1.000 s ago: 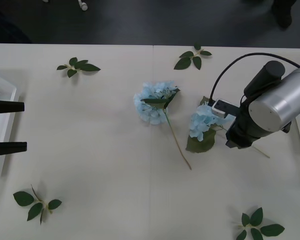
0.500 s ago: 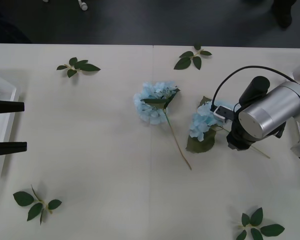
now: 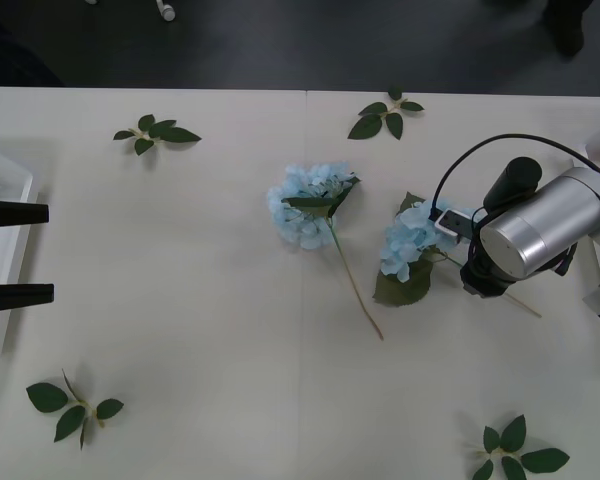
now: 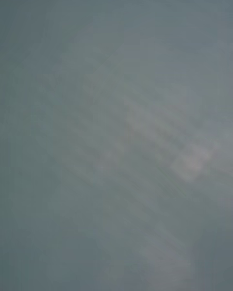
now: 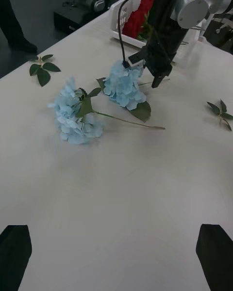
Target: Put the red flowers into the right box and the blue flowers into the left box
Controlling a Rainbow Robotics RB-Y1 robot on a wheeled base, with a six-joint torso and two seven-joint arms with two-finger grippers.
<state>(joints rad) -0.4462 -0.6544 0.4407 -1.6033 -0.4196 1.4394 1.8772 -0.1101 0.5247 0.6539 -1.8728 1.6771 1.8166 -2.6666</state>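
Two pale sky-blue hydrangea clusters lie mid-table: one (image 3: pixel 308 203) with its thin stem running toward the robot, the other (image 3: pixel 410 243) to its right on a broad green leaf. The right gripper (image 5: pixel 156 80) is lowered just beside that second cluster, its black fingers pointing down at the tabletop; whether they are spread I cannot tell. Behind it, red roses (image 5: pixel 138 22) sit in the white plastic tray (image 5: pixel 116 22). The left gripper (image 3: pixel 10 255) waits spread wide over the other white tray (image 3: pixel 10 215). Loose green leaf sprigs (image 3: pixel 155 133) dot the cream table (image 3: pixel 180 300).
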